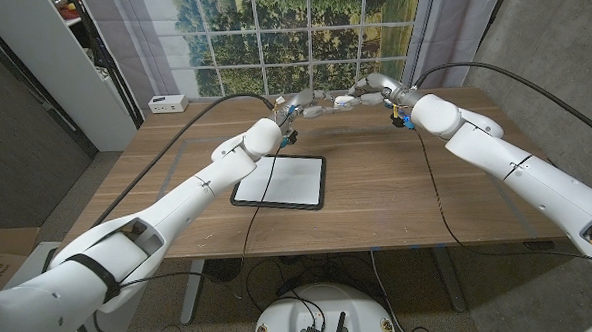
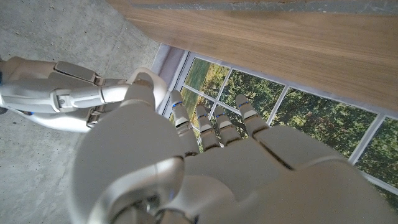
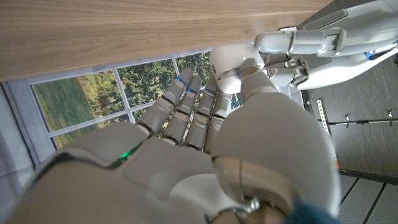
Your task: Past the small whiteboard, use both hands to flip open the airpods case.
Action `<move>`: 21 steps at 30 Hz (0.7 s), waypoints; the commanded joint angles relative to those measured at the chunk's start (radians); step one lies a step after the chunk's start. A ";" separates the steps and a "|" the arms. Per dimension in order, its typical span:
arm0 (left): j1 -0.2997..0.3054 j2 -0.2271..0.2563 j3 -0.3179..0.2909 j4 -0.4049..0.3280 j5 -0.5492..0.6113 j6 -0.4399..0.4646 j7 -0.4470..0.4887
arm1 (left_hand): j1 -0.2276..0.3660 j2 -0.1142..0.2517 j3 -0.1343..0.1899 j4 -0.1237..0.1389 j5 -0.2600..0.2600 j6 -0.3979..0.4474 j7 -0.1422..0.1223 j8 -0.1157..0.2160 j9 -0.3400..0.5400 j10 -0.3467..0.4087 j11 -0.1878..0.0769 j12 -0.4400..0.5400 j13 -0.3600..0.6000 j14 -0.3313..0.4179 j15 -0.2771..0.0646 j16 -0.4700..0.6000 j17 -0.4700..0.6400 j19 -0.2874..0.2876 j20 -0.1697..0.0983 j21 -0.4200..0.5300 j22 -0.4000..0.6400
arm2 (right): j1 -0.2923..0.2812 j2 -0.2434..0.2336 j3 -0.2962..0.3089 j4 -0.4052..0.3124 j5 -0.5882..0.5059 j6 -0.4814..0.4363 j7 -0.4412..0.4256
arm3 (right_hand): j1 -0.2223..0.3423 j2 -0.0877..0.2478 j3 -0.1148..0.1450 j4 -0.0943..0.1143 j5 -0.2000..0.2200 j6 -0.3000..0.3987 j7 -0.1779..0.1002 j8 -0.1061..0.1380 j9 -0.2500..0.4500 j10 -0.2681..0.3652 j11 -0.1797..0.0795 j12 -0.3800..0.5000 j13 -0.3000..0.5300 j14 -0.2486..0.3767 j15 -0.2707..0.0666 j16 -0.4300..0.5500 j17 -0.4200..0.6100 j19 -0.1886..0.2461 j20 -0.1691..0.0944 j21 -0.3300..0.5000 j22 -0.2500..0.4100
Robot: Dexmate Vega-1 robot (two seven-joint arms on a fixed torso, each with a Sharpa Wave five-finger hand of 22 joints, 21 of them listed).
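- airpods case [image 3: 231, 58]: small white, top centre of the head view, beyond the small whiteboard [image 1: 280, 182], between both hands.
- right hand [image 1: 373, 91] pinches it.
- left hand [image 1: 301, 108] touches it; its grip is unclear.

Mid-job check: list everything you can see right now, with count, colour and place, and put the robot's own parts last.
Airpods case: one, white, raised off the table past the whiteboard, between the two robot hands; lid state cannot be told.
Small whiteboard: one, white with dark frame, lying mid-table.
White box: one, at the far left corner of the table.
Table: one, wooden.
Window scene: green trees behind the table.
Left robot hand: white, at the far table edge, a finger touching the case.
Right robot hand: white, holding the case at its thumb.
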 commanded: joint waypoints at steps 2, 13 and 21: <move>-0.021 -0.031 0.008 0.086 -0.026 -0.080 -0.006 | 0.020 0.002 0.001 -0.006 -0.001 0.038 -0.028 0.019 0.003 0.011 -0.022 0.004 0.004 0.003 -0.018 -0.001 0.003 -0.004 0.004 0.005 0.004 | 0.009 0.008 -0.005 -0.006 0.025 -0.004 0.020 | 0.003 0.006 0.000 0.004 0.005 0.064 -0.051 0.011 0.163 0.009 0.007 -0.002 0.003 0.009 -0.170 0.002 0.006 0.004 -0.005 0.005 0.000; -0.010 -0.046 0.001 0.105 -0.038 -0.118 0.017 | 0.033 0.014 0.005 -0.007 -0.007 0.135 -0.027 0.048 0.004 0.045 -0.049 0.016 0.004 0.023 -0.029 0.005 0.004 0.006 -0.004 0.011 0.005 | 0.014 0.008 -0.016 -0.005 0.029 -0.003 0.035 | 0.002 0.006 -0.001 0.004 0.006 0.061 -0.051 0.009 0.165 0.009 0.007 -0.003 0.003 0.010 -0.169 0.000 0.006 0.004 -0.006 0.006 0.000; 0.011 -0.053 -0.009 0.096 -0.027 -0.129 0.071 | 0.085 0.068 0.045 -0.012 -0.017 0.302 0.013 0.095 0.004 0.133 -0.082 0.042 0.000 0.080 -0.050 0.016 0.006 0.034 -0.022 0.030 0.010 | 0.028 -0.005 -0.023 -0.005 0.034 -0.013 0.070 | 0.001 0.006 -0.002 0.005 0.006 0.064 -0.049 0.008 0.164 0.007 0.006 -0.005 0.003 0.010 -0.169 -0.001 0.007 0.003 -0.005 0.006 0.000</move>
